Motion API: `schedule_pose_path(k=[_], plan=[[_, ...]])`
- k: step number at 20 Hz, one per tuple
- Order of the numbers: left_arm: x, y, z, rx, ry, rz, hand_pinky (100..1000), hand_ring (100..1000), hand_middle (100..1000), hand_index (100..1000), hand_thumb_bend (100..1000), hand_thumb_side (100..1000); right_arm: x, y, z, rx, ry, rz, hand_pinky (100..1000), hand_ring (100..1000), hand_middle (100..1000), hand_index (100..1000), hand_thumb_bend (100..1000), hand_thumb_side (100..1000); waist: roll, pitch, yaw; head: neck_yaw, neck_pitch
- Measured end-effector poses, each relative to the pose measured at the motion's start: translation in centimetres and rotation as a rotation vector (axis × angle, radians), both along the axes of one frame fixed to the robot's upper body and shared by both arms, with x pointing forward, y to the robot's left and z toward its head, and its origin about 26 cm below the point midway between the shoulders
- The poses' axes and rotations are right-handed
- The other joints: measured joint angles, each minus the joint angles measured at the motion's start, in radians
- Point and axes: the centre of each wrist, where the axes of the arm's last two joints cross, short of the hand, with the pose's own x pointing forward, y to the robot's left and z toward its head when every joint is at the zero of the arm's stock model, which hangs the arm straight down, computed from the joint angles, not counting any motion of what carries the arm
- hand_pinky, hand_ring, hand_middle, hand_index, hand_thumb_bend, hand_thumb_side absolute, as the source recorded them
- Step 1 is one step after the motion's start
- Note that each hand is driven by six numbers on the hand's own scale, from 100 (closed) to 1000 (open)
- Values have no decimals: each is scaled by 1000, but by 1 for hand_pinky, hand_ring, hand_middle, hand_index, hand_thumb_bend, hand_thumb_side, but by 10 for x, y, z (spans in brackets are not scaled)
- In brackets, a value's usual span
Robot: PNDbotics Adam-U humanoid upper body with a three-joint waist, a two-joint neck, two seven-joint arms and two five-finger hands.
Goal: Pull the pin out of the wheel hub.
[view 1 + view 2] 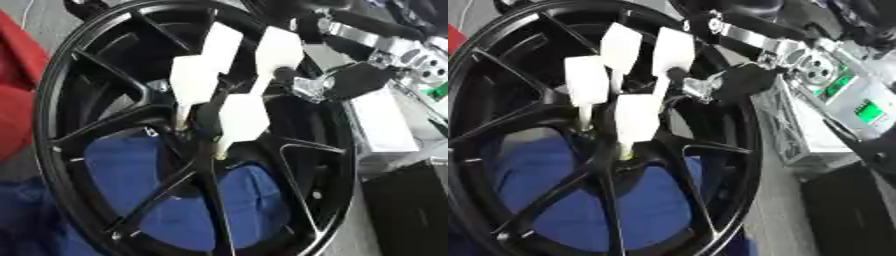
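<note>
Black spoked alloy wheel hub (131,150): heavy, rigid. White flat-headed plastic pins (243,117): light, stiff. You pinch by head. Right hand (741,82) beside pins; finger state unclear.

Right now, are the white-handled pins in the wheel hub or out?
In. The four white-handled pins stand with their lower ends at the wheel hub; none has come away.

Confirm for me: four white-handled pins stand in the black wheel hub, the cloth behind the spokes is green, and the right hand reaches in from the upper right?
Not quite: the cloth behind the spokes is blue, as the left eye view shows. The rest holds: four white-handled pins stand in the black wheel hub, and the right hand reaches in from the upper right.
</note>
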Motion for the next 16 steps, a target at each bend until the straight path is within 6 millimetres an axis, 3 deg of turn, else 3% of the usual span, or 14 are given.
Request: schedule_pose_path(k=[9, 10, 11, 16], plan=[[-1, 2, -1, -7, -1, 13, 585, 802, 589, 626, 595, 485, -7, -18, 19, 147, -15, 31, 747, 662, 439, 451, 100, 409, 0, -10, -7, -2, 0], [-1, 2, -1, -8, -1, 15, 585, 802, 589, 626, 595, 485, -8, -22, 21, 172, -20, 32, 748, 661, 444, 451, 100, 672, 0, -10, -9, -2, 1], [-1, 3, -1, -9, -2, 17, 585, 802, 588, 626, 596, 485, -9, -26, 22, 196, -26, 30, 749, 661, 439, 450, 100, 404, 0, -10, -11, -1, 2], [-2, 6, -3, -14, 4, 37, 586, 803, 588, 626, 596, 485, -19, -51, 24, 324, -52, 4, 751, 661, 440, 451, 100, 400, 9, -13, -42, 19, 23]])
